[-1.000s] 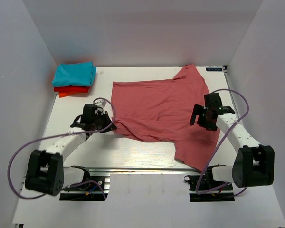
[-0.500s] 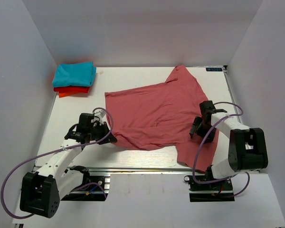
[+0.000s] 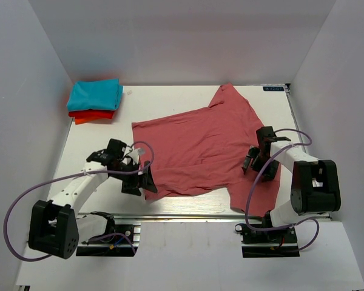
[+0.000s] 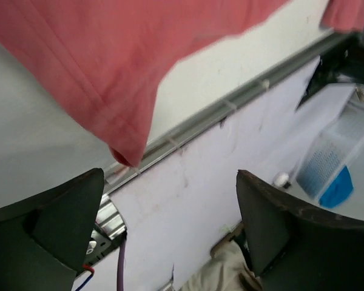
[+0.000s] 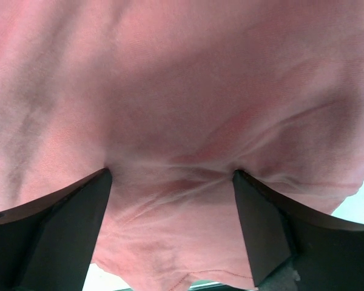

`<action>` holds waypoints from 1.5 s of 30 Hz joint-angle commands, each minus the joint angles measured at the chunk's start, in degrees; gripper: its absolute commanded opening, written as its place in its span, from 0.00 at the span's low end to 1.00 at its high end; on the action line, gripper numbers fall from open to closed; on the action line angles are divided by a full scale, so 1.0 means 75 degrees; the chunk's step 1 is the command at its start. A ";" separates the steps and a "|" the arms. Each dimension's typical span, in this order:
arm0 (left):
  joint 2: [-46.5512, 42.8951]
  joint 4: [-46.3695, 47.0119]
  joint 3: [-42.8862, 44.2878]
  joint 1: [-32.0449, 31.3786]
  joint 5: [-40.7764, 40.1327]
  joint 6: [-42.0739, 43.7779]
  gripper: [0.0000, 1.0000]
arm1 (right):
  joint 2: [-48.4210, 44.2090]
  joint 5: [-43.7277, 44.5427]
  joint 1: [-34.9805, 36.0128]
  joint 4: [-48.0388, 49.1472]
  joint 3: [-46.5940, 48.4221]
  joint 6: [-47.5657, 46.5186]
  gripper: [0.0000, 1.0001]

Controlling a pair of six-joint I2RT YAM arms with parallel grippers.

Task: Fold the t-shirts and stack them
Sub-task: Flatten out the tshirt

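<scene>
A: Overhead first. Where's the salmon-pink tee (image 3: 200, 142)?
B: Spread skewed across the middle of the table (image 3: 170, 100). The turquoise tee (image 3: 96, 94) is folded on top of the orange-red tee (image 3: 90, 116) in the far left corner, well apart from it.
A: Grippers?
B: The left gripper (image 3: 144, 180) is at the pink tee's near-left corner, and the right gripper (image 3: 259, 167) is over its right side.
A: Left wrist view?
B: Jaws spread wide, nothing between them. The tee's corner lies just ahead, beside the metal rail (image 4: 230, 104).
A: Right wrist view?
B: Jaws wide. Both fingertips (image 5: 100, 182) are down on wrinkled pink cloth, with no pinch.
</scene>
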 commanded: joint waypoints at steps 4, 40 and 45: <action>0.0112 0.0691 0.1927 -0.0070 -0.1929 -0.0552 1.00 | -0.0523 -0.0088 0.0008 0.0617 0.0215 -0.0394 0.90; 0.6886 0.3027 0.5340 -0.0024 -0.5296 -0.1315 1.00 | 0.0671 -0.3870 0.6206 0.3253 0.3345 -0.4296 0.76; 0.6815 0.3169 0.5094 -0.0094 -0.5073 -0.1315 1.00 | 0.1409 -0.3591 0.6991 0.3488 0.3579 -0.4554 0.73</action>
